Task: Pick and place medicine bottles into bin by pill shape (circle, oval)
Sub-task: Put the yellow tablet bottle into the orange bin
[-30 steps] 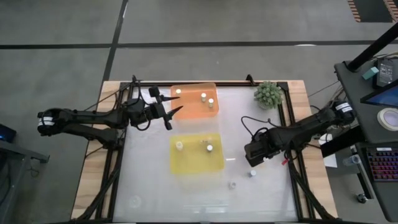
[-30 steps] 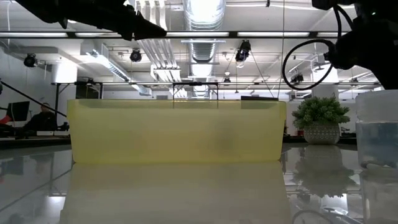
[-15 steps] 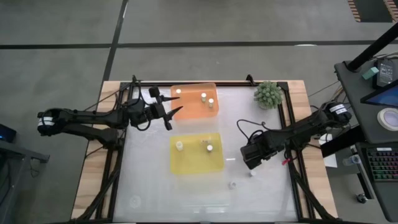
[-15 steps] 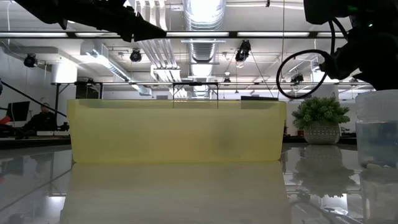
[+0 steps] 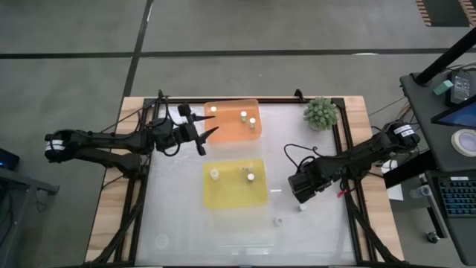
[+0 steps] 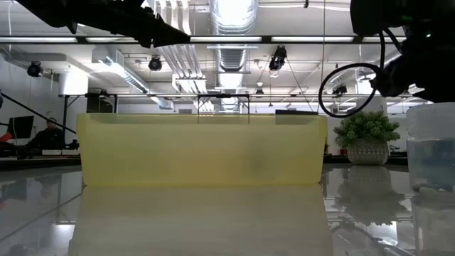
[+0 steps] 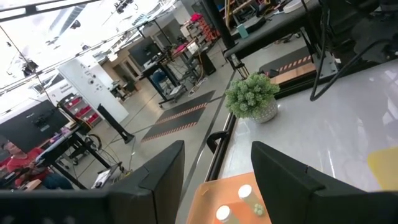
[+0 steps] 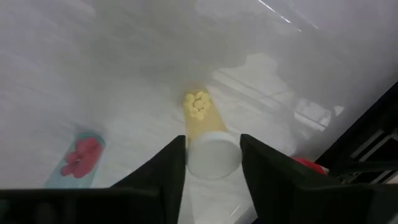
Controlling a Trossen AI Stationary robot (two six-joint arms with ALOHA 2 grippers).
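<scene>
A medicine bottle (image 8: 210, 140) with a white cap and yellow pills stands on the table at the right, between the fingers of my right gripper (image 8: 213, 163), which points down and is shut on it. In the high view only a bit of this bottle (image 5: 301, 208) shows below that gripper (image 5: 301, 199). Another bottle (image 5: 277, 221), with red pills (image 8: 81, 155), stands loose nearby. More bottles stand in the orange bin (image 5: 227, 128) and the yellow bin (image 5: 230, 195). My left gripper (image 5: 214, 124) hovers open at the orange bin's left edge. My right gripper has the bottle's white cap (image 8: 213, 163) between its two fingers, one on each side. The fingers (image 8: 166, 174) come from above, pointing down. The bottle stands upright with its base on the table.
A green spiky plant ball in a pot (image 5: 320, 113) stands at the far right corner. A black cable (image 5: 297, 149) loops above the table beside the right arm. The dark frame rail (image 5: 343, 149) runs along the table's right side. In the low view a bottle (image 6: 432, 149) looms at the right.
My right gripper has sunk toward the table and shifted a little toward the left edge, coming down over the yellow-pill bottle, which has stayed in place.
</scene>
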